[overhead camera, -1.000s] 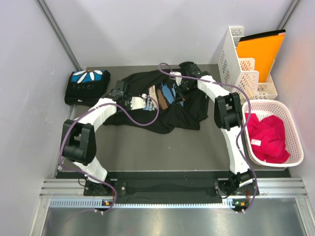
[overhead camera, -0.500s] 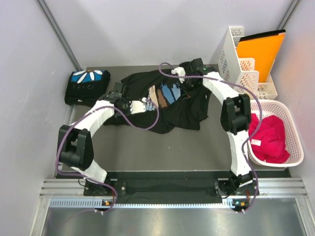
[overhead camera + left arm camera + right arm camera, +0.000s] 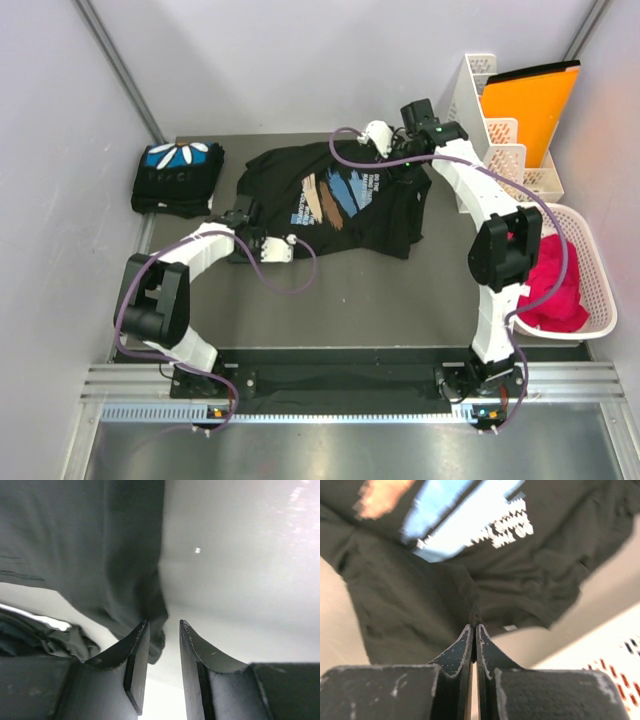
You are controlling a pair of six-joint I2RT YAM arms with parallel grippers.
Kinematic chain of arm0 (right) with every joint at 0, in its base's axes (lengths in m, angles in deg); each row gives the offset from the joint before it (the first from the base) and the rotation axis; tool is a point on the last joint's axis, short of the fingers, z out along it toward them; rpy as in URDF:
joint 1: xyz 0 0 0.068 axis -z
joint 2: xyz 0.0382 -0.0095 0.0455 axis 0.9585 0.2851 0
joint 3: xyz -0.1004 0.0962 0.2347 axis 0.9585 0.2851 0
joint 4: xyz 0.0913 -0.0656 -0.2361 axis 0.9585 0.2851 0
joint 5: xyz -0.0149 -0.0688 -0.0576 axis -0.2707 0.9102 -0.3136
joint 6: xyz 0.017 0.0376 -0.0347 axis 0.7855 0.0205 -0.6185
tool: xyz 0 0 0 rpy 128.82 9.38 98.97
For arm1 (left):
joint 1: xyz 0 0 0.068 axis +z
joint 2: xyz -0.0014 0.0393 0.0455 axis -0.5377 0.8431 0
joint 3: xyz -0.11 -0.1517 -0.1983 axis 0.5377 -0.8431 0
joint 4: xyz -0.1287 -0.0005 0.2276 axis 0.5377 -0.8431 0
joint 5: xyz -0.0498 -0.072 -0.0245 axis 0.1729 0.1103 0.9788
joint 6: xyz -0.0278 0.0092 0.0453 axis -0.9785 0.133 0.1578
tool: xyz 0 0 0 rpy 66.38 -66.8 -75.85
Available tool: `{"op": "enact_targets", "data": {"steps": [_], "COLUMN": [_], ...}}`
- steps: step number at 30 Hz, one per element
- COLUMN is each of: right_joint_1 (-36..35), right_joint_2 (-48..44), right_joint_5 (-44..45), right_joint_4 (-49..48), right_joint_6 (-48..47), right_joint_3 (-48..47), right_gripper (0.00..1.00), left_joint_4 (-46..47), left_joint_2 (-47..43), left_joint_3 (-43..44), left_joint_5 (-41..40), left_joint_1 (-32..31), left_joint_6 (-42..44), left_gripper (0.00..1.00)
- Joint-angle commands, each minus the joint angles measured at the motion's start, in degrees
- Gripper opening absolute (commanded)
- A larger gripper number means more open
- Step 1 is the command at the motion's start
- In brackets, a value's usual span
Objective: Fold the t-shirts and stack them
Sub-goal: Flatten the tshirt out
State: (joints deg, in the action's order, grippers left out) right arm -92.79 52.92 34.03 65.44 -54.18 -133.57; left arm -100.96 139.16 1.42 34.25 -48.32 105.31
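A black t-shirt [image 3: 330, 195] with blue-and-tan brush strokes and white text lies spread print-up in the middle of the table. My right gripper [image 3: 402, 165] is over its far right edge, shut on a ridge of its cloth [image 3: 470, 592]; the fingertips [image 3: 474, 626] pinch the fabric. My left gripper [image 3: 239, 253] sits at the shirt's near left corner. Its jaws stand apart [image 3: 164, 624], and a black hem [image 3: 150, 605] hangs just past the left fingertip without being pinched. A second t-shirt [image 3: 178, 175], folded, with a blue print and white petals, rests at the far left.
A white file rack [image 3: 480, 110] holding an orange folder [image 3: 528, 100] stands at the back right, close to my right arm. A white basket [image 3: 590, 300] with red cloth [image 3: 545, 275] sits at the right edge. Grey walls close in on the left, back and right.
My right gripper pulled the shirt toward the back right, opening the bunched cloth so the print lies flat. My left gripper slid back toward the near left corner of the shirt.
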Motion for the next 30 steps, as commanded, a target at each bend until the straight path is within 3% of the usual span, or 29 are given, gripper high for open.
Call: {"op": "enact_targets", "data": {"steps": [1,16,30], "right_joint_1": [0.19,3.27,3.80], "right_joint_2": [-4.32,-4.58,-3.88], "right_joint_5": [8.12,17.17,16.74], "right_joint_4": [0.97,0.71,0.54], "right_joint_6": [-2.72,-4.21,-3.78], "right_joint_3": [-1.92,-5.62,-7.82], "right_gripper": [0.00,0.00,0.00], "left_joint_4": [4.77,16.72,21.56], "left_joint_2": [-1.71,1.11,5.40], "left_joint_3": [0.25,-4.31,-5.19], "left_joint_5": [1.19,-3.56,-5.31], "left_joint_1": [0.32,4.10,4.54], "left_joint_6": [1.54,2.24,1.00], "left_gripper": [0.36,0.36,0.36]}}
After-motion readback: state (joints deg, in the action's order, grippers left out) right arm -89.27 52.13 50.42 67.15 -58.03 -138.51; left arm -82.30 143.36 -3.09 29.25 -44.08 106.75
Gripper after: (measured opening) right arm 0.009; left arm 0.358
